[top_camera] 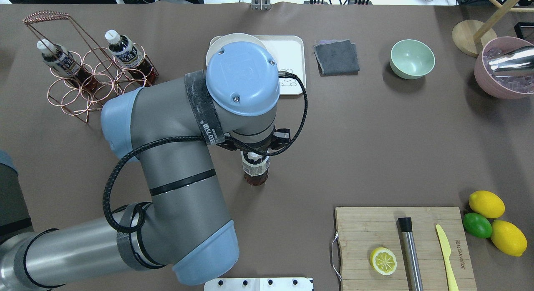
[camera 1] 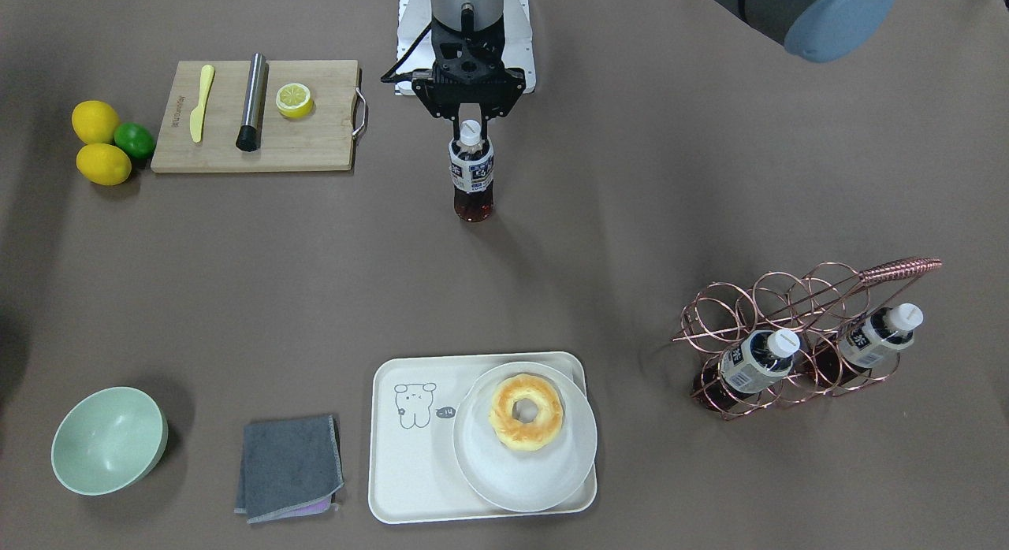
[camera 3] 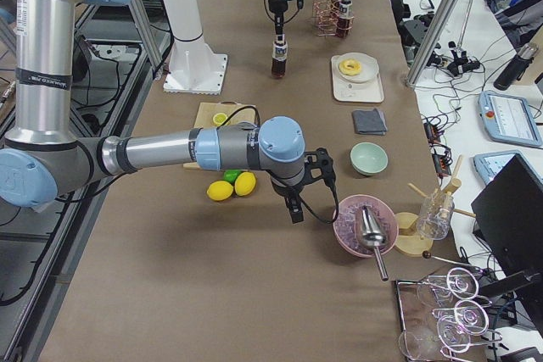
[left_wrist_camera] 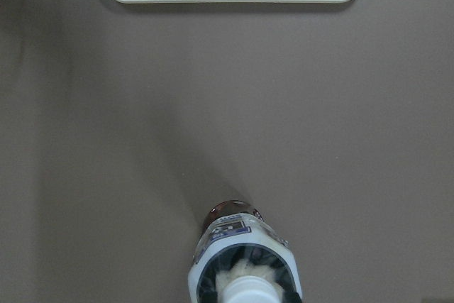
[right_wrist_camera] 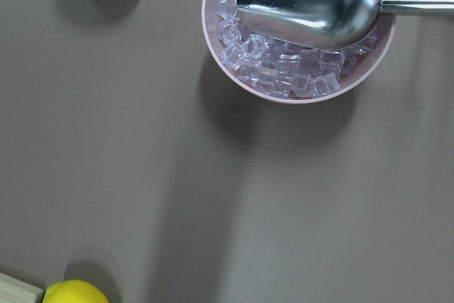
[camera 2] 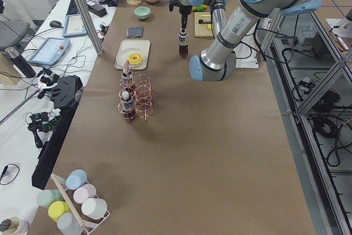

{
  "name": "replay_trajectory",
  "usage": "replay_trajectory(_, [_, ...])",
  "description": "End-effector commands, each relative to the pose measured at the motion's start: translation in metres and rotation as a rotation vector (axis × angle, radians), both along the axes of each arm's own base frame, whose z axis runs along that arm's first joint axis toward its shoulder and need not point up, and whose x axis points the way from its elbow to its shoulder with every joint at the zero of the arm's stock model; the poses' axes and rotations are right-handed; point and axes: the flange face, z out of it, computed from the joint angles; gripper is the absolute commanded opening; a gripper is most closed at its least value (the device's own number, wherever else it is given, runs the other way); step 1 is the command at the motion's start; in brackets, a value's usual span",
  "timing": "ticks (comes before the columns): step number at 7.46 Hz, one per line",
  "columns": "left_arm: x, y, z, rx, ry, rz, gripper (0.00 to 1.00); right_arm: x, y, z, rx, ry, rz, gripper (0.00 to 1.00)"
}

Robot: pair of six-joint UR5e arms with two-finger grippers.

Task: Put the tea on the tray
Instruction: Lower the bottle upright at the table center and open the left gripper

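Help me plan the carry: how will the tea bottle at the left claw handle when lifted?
The tea is tall and narrow, so likely tippy when set down. Liquid-filled, probably weighty for its size. Held only at its top by the left claw, it may swing.

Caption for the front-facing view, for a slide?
Left pincer closed on the neck of the tea bottle at mid-table; the tray, holding a plate with a doughnut, sits opposite.

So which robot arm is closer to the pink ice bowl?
Right. The right end effector hangs just beside the pink ice bowl; the left end effector is far off mid-table, holding the tea bottle.
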Motion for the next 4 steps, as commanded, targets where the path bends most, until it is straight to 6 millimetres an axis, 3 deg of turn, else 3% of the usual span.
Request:
replay_trajectory(1, [0.0023, 0.0038, 0.0, -0.005, 0.002, 0.002, 0.0, -0.008, -0.0032, -0.0007, 0.006, 0.005, -0.023, 0.94])
replay_trajectory(4, [0.0107, 0.0092, 0.0009, 0.007, 0.001, -0.024, 0.0, -0.0086, -0.0034, -0.0018, 0.013, 0.005, -0.026, 0.94])
